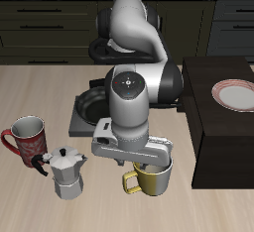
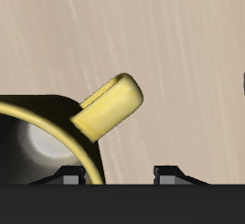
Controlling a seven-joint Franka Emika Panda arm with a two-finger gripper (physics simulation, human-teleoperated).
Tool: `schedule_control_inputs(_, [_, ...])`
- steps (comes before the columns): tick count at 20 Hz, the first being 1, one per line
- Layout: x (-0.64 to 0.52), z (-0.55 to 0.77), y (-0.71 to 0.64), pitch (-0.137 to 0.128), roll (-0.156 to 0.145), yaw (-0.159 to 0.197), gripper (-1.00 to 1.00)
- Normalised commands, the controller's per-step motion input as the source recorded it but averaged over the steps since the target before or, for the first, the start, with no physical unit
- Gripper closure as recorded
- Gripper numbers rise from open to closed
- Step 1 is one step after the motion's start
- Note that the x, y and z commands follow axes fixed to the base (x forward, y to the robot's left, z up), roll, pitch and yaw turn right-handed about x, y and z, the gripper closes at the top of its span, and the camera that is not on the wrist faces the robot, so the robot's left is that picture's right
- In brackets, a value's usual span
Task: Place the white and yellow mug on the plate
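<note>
From my station I count two mugs on the table: one white and yellow mug [image 1: 152, 179] and one red patterned mug [image 1: 28, 137]. I see one silver moka pot [image 1: 67, 173], one plate [image 1: 236, 95] with a reddish rim, and one black frying pan [image 1: 94, 104] partly hidden behind the arm. There is one robot arm [image 1: 134, 53] carrying one gripper [image 1: 149, 163]. On the wrist camera I can make out just one mug, a single yellow handle [image 2: 110, 106] showing
</note>
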Motion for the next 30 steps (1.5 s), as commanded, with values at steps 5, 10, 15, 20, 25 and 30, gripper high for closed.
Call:
schedule_control_inputs(5, [-0.07, 0.13, 0.07, -0.029, 0.034, -0.042, 1.00])
schedule_control_inputs(10, [-0.14, 0.43, 0.05, -0.066, 0.007, 0.011, 1.00])
schedule_control_inputs(15, [-0.24, 0.55, 0.05, -0.070, 0.008, 0.013, 1.00])
schedule_control_inputs(20, [-0.34, 0.64, 0.04, -0.078, -0.008, 0.040, 1.00])
schedule_control_inputs(25, [-0.43, 0.72, -0.02, -0.079, -0.031, 0.012, 1.00])
schedule_control_inputs(30, [-0.54, 0.67, 0.12, -0.088, 0.013, 0.036, 1.00])
